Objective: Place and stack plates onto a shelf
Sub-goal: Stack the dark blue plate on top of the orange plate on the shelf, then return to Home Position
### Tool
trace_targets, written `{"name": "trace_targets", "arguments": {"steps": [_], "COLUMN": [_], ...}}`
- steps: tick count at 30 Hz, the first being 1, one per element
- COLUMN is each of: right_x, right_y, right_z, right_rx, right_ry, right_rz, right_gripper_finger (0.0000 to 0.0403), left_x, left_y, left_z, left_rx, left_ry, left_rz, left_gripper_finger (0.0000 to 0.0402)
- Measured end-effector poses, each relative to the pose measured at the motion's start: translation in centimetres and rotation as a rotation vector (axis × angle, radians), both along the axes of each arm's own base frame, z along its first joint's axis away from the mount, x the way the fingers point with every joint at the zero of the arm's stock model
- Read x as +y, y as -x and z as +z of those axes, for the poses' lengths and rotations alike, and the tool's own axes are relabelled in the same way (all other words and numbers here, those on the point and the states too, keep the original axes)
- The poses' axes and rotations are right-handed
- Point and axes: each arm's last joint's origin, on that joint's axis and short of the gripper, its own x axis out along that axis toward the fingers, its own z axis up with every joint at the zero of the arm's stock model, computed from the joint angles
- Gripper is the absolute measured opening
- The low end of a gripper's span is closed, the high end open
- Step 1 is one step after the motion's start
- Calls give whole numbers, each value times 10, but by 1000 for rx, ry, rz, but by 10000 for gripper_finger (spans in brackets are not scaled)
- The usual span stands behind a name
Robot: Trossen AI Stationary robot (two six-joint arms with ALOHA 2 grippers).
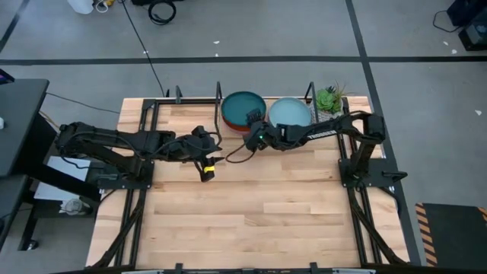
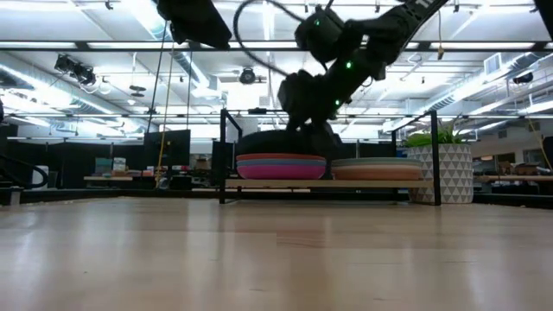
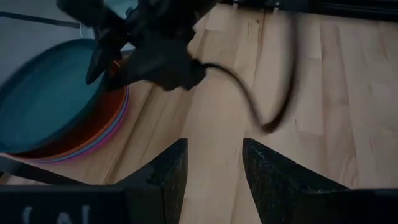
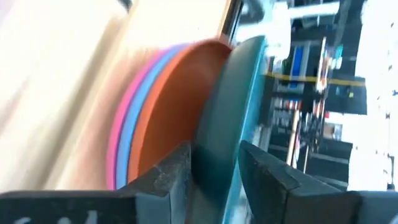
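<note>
High view first: the wooden bench [image 1: 251,213] fills most of the floor space, its near half bare planks. At its far edge stands the shelf [image 2: 328,183], a light board between thin black posts, holding two stacks of plates side by side.

The left stack [image 2: 281,165] reads, from the low view, magenta at the bottom with blue and orange bands above it; the dark teal plate [image 1: 242,109] sits uppermost and, in the right wrist view, is tilted up off the orange plate [image 4: 168,118] beneath it (the near rim lifted, between the fingers). The right stack [image 2: 378,169] shows a peach-toned lower band and is topped by the light teal plate [image 1: 289,113]. A small potted plant [image 1: 329,98] in a patterned white pot stands just beside the shelf's right end.

The right arm reaches in from the right side of the bench across the right stack, and the right hand [image 1: 256,123] is at the near rim of the dark teal plate. Its two fingers [image 4: 163,171] are parted around that plate's edge, one on each face.

The left arm lies along the left side of the bench, well short of the shelf. The left hand [image 1: 205,169] hangs above bare wood, its fingers [image 3: 168,171] parted with nothing between them.
</note>
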Motion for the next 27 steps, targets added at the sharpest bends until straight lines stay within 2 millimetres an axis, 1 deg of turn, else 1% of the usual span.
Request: {"name": "trace_targets", "arguments": {"steps": [4, 7, 11, 17, 22, 27], "right_x": [13, 18, 22, 34, 37, 37], "right_y": [0, -1, 0, 1, 2, 1], "right_z": [9, 9, 8, 12, 17, 18], "right_rx": [-28, -30, -28, -33, -63, -98], "right_ry": [-7, -11, -28, 38, 35, 5], "right_rz": [49, 59, 47, -17, -24, -27], "right_gripper_finger": [146, 148, 149, 149, 149, 149], "left_x": [0, 0, 0, -1, -1, -1], "left_y": [1, 2, 2, 3, 3, 4], "left_z": [-1, -2, -3, -3, -4, -5], "left_rx": [10, 24, 33, 40, 42, 56], "left_ry": [12, 14, 14, 14, 14, 22], "left_rz": [10, 13, 13, 8, 9, 16], "left_gripper_finger": [160, 160, 160, 160, 160, 160]}}
